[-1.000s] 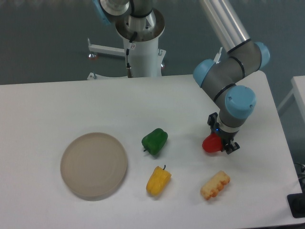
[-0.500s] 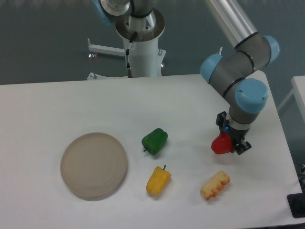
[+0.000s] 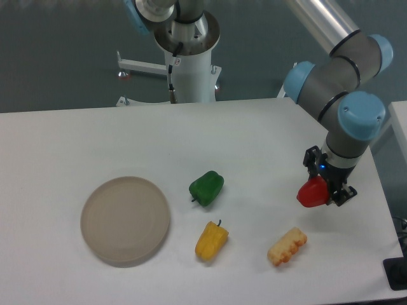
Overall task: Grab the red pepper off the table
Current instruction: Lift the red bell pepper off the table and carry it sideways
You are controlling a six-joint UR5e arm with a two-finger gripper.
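Gripper (image 3: 322, 192) clamped on red pepper (image 3: 311, 193), near right edge of table (image 3: 95, 140). Corn piece (image 3: 287, 246) below; green pepper (image 3: 206, 188), yellow pepper (image 3: 211, 240), plate (image 3: 125, 220) leftward.

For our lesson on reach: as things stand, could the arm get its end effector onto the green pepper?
Probably not yet. The end effector is already shut on the red pepper, so it is occupied. Otherwise the green pepper lies uncovered on the table, nothing over it.

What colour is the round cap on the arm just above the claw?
Light blue cap, clear in the fixed camera view; gripper below it.
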